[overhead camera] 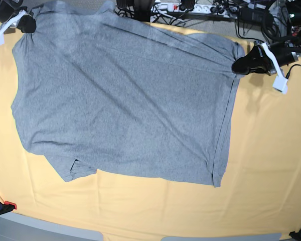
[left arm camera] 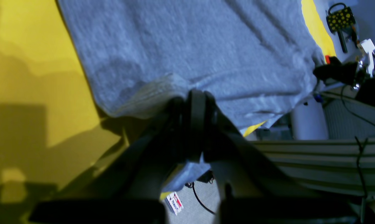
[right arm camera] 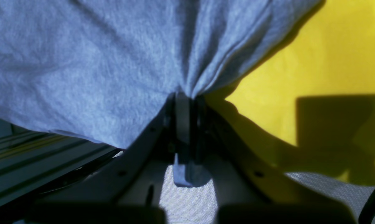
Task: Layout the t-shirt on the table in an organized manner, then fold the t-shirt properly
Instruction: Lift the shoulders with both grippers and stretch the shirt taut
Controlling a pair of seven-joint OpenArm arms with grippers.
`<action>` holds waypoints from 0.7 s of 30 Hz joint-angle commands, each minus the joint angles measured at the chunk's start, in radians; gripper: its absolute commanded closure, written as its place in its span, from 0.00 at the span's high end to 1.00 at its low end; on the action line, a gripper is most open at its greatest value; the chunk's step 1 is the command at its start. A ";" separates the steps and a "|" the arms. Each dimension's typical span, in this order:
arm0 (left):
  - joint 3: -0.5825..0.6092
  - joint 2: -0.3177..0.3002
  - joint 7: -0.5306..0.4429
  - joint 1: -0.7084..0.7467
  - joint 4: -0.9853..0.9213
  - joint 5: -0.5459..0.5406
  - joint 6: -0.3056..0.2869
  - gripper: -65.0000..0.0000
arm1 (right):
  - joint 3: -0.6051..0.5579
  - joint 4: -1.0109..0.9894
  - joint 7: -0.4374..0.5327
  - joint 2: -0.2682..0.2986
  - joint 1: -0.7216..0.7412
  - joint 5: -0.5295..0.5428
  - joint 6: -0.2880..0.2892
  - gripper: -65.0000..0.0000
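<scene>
A soft, wrinkled heather-grey t-shirt lies spread across the pale yellow-orange cloth of the table, its long axis running side to side in the base view, with one short sleeve low on that view's left. The left gripper is clamped on the shirt's far edge on that view's right. The right gripper pinches bunched fabric at the far corner on that view's left.
</scene>
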 commanded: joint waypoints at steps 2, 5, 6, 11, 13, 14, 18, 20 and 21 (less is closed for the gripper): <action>-0.009 -0.016 -0.014 -0.002 0.013 -0.027 -0.004 0.00 | 0.005 0.010 -0.001 0.010 -0.011 0.015 0.001 0.00; -0.009 -0.017 -0.014 0.000 0.013 -0.026 -0.004 0.00 | 0.005 0.011 -0.001 0.010 -0.011 0.035 0.001 0.00; -0.009 -0.017 -0.014 0.000 0.013 -0.027 -0.004 0.00 | 0.005 0.013 0.000 0.010 -0.011 0.037 0.001 0.00; -0.009 -0.017 -0.004 -0.003 0.018 -0.031 -0.004 0.00 | 0.007 0.069 -0.001 0.010 -0.011 0.037 0.001 0.00; -0.009 -0.017 -0.003 -0.003 0.033 -0.031 -0.004 0.00 | 0.007 0.110 -0.001 0.010 -0.011 0.037 0.001 0.00; -0.009 -0.017 0.000 -0.003 0.043 -0.031 -0.004 0.00 | 0.007 0.134 -0.001 0.010 -0.011 0.033 0.001 0.00; -0.009 -0.017 0.016 -0.002 0.087 -0.031 -0.004 0.00 | 0.007 0.225 -0.001 0.010 -0.011 0.029 0.001 0.00; -0.009 -0.018 0.016 0.000 0.112 -0.031 -0.004 0.00 | 0.007 0.248 -0.001 0.010 -0.011 0.028 0.001 0.00; -0.009 -0.018 0.025 0.000 0.126 -0.031 -0.004 0.00 | 0.007 0.251 -0.001 0.010 -0.011 0.017 0.001 0.00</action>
